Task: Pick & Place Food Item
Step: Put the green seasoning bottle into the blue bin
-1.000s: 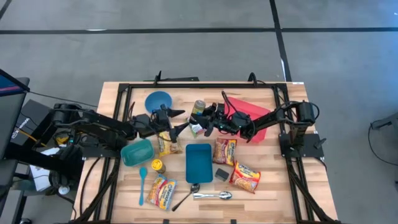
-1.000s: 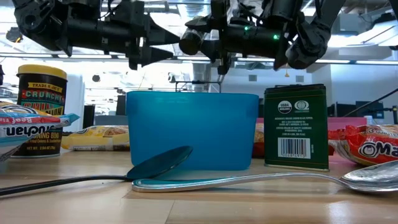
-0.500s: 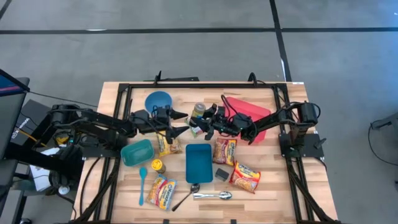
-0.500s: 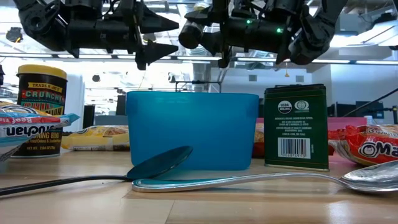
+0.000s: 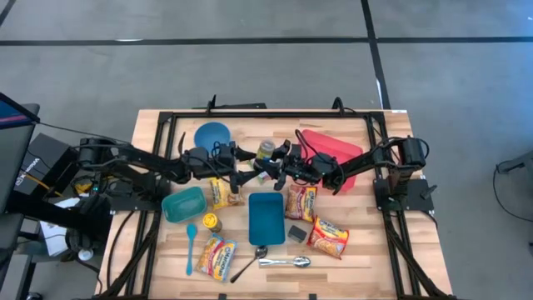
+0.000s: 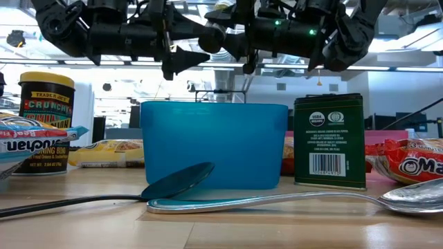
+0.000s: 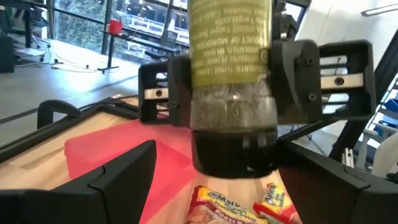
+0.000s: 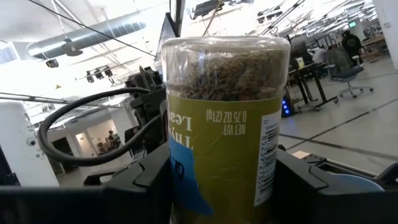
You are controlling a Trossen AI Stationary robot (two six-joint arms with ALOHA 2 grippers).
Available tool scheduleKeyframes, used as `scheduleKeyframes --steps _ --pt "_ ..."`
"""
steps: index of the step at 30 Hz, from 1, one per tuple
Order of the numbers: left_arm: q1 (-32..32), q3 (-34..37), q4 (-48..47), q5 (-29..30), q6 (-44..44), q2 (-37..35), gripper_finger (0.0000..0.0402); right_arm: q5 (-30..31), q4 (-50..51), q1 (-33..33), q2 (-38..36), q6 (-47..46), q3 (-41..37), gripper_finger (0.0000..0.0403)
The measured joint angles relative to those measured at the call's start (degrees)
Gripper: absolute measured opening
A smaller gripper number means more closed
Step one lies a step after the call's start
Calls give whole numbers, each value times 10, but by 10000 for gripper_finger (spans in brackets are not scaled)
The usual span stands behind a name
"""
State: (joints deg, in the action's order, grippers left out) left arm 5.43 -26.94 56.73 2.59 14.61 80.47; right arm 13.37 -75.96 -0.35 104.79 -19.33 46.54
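A spice jar (image 7: 230, 74) with a yellow-green label, dried herbs and a black cap hangs above the table's middle, with my right gripper (image 5: 271, 163) shut on it. In the high view the jar (image 5: 265, 150) is just behind the blue bin. My left gripper (image 5: 247, 164) stands open right beside it, coming level from the table's left. In the left wrist view its two fingers flank the jar's cap end with a gap on the left side only. The right wrist view is filled by the jar (image 8: 224, 124). My right gripper pinches the jar between its two fingers at the lower part of the label. The fingers come about level from the table's right side and lie across the jar. The jar is lifted clear of the table, cap end downward.
Below the grippers stands a blue bin (image 5: 266, 218). Around it are ramen packets (image 5: 301, 202), a teal bowl (image 5: 183, 204), a blue bowl (image 5: 212, 135), a red tray (image 5: 337, 154), a dark tin (image 5: 297, 234), a small jar (image 5: 212, 222) and spoons (image 5: 287, 262).
My left gripper has moved toward the table's right, up to the held jar, rolling somewhat as it went, and has stayed open. The right gripper and the jar have kept their place.
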Motion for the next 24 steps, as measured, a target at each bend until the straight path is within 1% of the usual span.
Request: scheduleKeyframes --steps 4,13,16,21,24 --pt "0 -2 8 -11 11 0 319 0 4 0 0 2 0 189" --pt "0 -2 8 -14 11 0 319 0 4 0 0 3 0 189" --pt "0 -4 8 -14 21 14 319 0 17 0 0 5 11 189" --pt "0 -26 10 -20 24 48 319 0 71 8 4 20 33 189" --pt "0 -29 11 -24 24 52 319 0 76 8 3 24 35 189"
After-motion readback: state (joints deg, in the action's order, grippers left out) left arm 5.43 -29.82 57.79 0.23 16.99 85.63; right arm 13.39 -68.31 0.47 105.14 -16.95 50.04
